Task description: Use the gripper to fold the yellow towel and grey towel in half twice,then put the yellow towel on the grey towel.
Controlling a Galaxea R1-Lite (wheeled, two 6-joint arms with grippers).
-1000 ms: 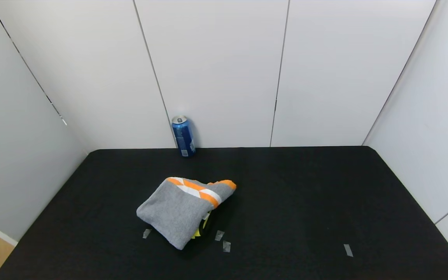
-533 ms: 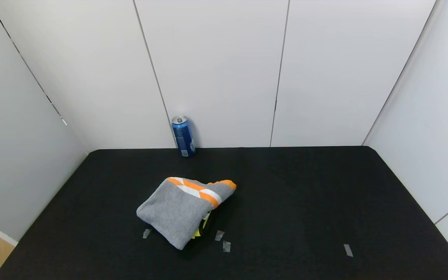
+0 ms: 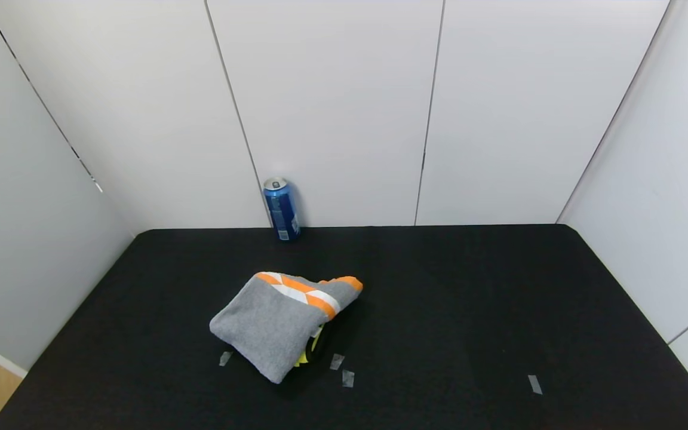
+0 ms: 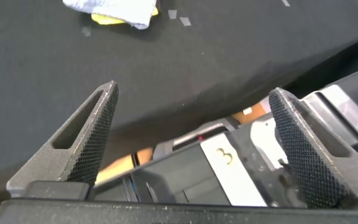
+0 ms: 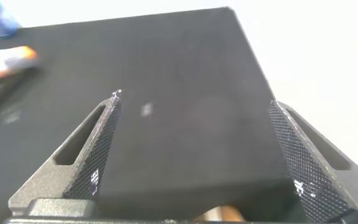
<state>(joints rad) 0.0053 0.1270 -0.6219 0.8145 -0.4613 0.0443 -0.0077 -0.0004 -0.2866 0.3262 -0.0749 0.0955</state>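
The grey towel (image 3: 272, 325) lies bunched and folded on the black table (image 3: 469, 310), left of centre, its orange-and-white band (image 3: 303, 294) on the far side. The yellow towel (image 3: 305, 356) lies under it; only a small yellow edge shows at its near right side. Both also show far off in the left wrist view, the grey towel (image 4: 114, 9) over the yellow towel (image 4: 110, 20). Neither arm shows in the head view. My left gripper (image 4: 191, 102) is open and empty, off the table's near edge. My right gripper (image 5: 194, 106) is open and empty, over the table's near right part.
A blue drinks can (image 3: 282, 209) stands at the table's back edge against the white wall. Small grey tape marks (image 3: 341, 370) lie near the towels, and one (image 3: 534, 384) at the near right. White walls close the table on three sides.
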